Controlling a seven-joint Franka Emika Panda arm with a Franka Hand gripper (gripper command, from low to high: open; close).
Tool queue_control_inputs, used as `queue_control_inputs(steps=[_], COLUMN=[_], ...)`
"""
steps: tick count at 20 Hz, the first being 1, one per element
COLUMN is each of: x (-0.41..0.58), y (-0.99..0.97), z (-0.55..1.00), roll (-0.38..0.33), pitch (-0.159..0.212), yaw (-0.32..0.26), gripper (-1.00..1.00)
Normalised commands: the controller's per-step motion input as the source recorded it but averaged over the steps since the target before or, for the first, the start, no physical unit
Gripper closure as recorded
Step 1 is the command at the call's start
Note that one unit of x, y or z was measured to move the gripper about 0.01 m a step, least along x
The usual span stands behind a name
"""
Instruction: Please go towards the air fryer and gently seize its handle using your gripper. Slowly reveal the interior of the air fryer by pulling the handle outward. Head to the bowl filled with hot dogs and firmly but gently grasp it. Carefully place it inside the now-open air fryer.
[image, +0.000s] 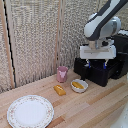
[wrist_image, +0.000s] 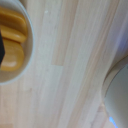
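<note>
1. We see the arm (image: 102, 22) reaching down from the upper right of the exterior view, with the gripper (image: 98, 63) hanging above the air fryer (image: 100, 70).
2. The two fingers (image: 88, 63) point downward with a gap between them and nothing in it, so we read them as released.
3. The air fryer sits at the far right of the wooden surface (image: 85, 107). We cannot make out its handle or whether its drawer is pulled out.
4. The bowl (image: 79, 86) rests on the surface just in front of the air fryer, to its left, with the hot dogs (image: 77, 85) inside.
5. A pink cup (image: 62, 74) stands left of the bowl, and an orange piece (image: 60, 90) lies near the cup.
6. A large plate (image: 30, 111) lies at the near left, well apart from the bowl.
7. The wrist view is blurred: we see the bowl's rim (wrist_image: 27, 40) with yellow food (wrist_image: 12, 55) over pale wood grain.
</note>
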Motion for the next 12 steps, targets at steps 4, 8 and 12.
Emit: queue_control_inputs(steps=[4,8,12], x=[-0.002,0.054,0.074], y=[0.01,0.0,0.0], z=[-0.16,-0.26,-0.34], roll=[0.186,0.133,0.116], pitch=[-0.053,-0.061,-0.092], yaw=[0.249,0.237,0.2], gripper=[-1.0,-1.0,-1.0])
